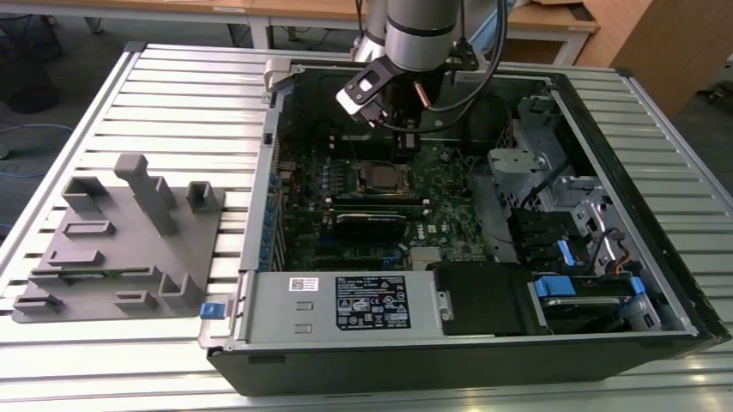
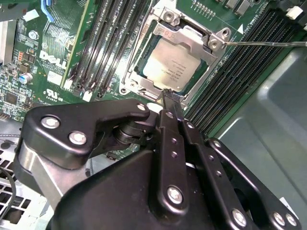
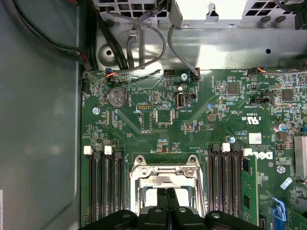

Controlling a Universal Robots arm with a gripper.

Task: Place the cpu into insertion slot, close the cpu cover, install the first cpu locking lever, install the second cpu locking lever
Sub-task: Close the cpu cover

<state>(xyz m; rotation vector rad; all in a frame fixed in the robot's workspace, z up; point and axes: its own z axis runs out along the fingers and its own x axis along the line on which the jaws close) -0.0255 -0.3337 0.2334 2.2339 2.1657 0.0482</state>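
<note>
In the insertion slot [image 2: 138, 72], at the middle of the green motherboard [image 3: 192, 120], the cpu [image 2: 178, 64] lies flat, silvery top up.

- The cpu cover [image 2: 192, 36] is down over the chip. Its metal frame rings the edges and the chip shows through the cut-out. I count the first two steps as done.
- Locking lever [image 2: 268, 43]: a thin wire rod leaves one corner of the socket and runs out across the neighbouring memory slots [image 2: 103, 43]. It is not tucked along the frame, so to my eye it is not latched.
- I cannot pick out the other lever well enough to say where it sits. Both lever steps look open.
- My gripper [image 2: 168, 96] has its jaws together, with nothing visible between them. The tips are at the socket's rim, touching it or just above it; I cannot tell which. They are at the side opposite the corner where the rod starts.
- In the first wrist view the same closed tips sit over the middle of the frame's edge, with banks of memory slots on both sides of the socket.
- In the exterior view the arm reaches down into the far half of the open computer case [image 1: 641, 129].
- A grey parts fixture [image 1: 115, 249] rests on the slatted table [image 1: 172, 86] at the exterior view's left, well apart from the work.
</note>
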